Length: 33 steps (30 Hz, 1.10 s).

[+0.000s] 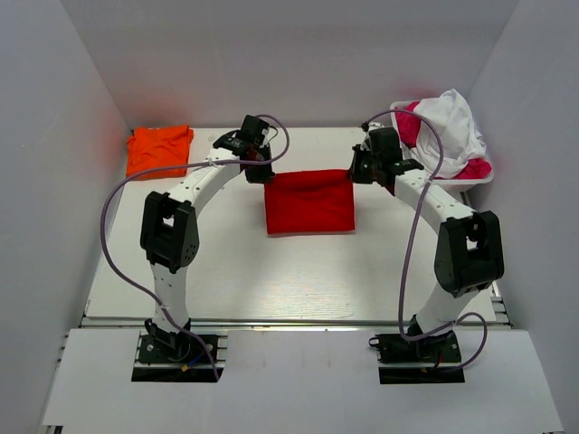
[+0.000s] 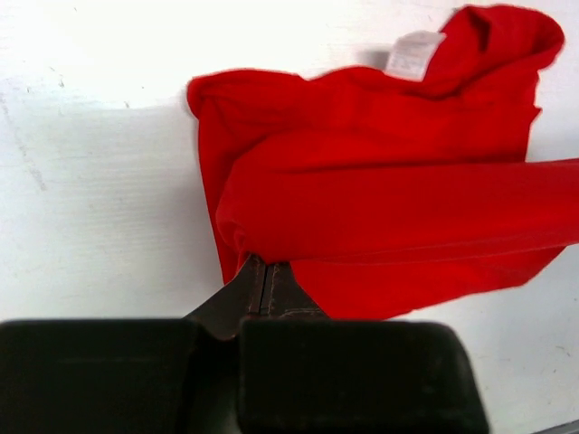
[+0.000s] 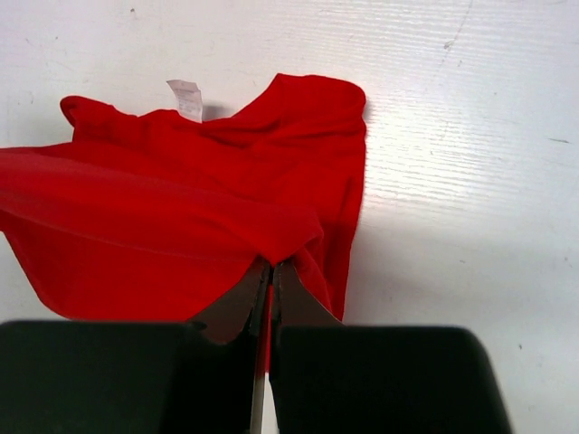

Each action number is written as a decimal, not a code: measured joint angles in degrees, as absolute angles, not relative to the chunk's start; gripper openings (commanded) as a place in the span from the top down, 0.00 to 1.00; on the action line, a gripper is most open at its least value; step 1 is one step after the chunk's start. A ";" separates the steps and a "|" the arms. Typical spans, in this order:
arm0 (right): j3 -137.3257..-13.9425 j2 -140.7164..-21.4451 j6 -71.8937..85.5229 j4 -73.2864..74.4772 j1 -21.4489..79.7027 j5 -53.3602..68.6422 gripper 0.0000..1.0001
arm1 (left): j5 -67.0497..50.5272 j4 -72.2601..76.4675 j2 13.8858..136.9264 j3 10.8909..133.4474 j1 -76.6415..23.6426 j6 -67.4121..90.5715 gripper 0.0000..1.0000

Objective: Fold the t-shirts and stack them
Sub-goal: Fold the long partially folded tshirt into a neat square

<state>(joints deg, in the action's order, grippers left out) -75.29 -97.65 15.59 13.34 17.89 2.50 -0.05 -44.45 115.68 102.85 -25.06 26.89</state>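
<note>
1. Red shirt [image 1: 309,201]: mid-table [image 1: 271,271], between the 2 arms. The near part lies flat in a rough rectangle and the far edge is lifted. The white tag [image 2: 412,54] shows beyond the raised edge, so the neck end is on the far side.
2. Left gripper [image 2: 265,271]: jaws closed tight on the shirt's far-left corner.
3. Right gripper [image 3: 271,271]: jaws closed tight on the far-right corner. The 2 matching corner pinches keep the edge taut between them, probably so that the next fold lands square.
4. Orange shirt [image 1: 159,150]: folded, in the far-left corner, well apart. It is probably the base of the stack.
5. Pile [image 1: 450,131]: white and pink cloth, far right, touching neither gripper.
</note>
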 measured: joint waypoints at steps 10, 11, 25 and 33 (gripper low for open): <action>-80.73 -106.48 15.62 12.91 16.34 6.81 1.00 | -1.72 -43.13 121.84 107.18 -22.61 26.35 1.00; -81.19 -107.15 15.62 12.88 16.23 7.27 1.00 | -1.93 -43.03 122.37 107.39 -22.37 26.33 1.00; -97.62 -122.10 16.69 13.28 14.37 10.20 0.10 | 0.12 -42.46 130.87 120.57 -18.17 25.87 0.00; -86.94 -110.52 16.10 11.70 13.52 12.53 0.10 | -2.09 -38.30 121.97 108.27 -15.73 21.74 0.00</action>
<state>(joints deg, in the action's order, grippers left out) -86.94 -110.52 16.10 11.70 13.52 12.53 -2.09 -38.30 121.97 108.27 -15.73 21.74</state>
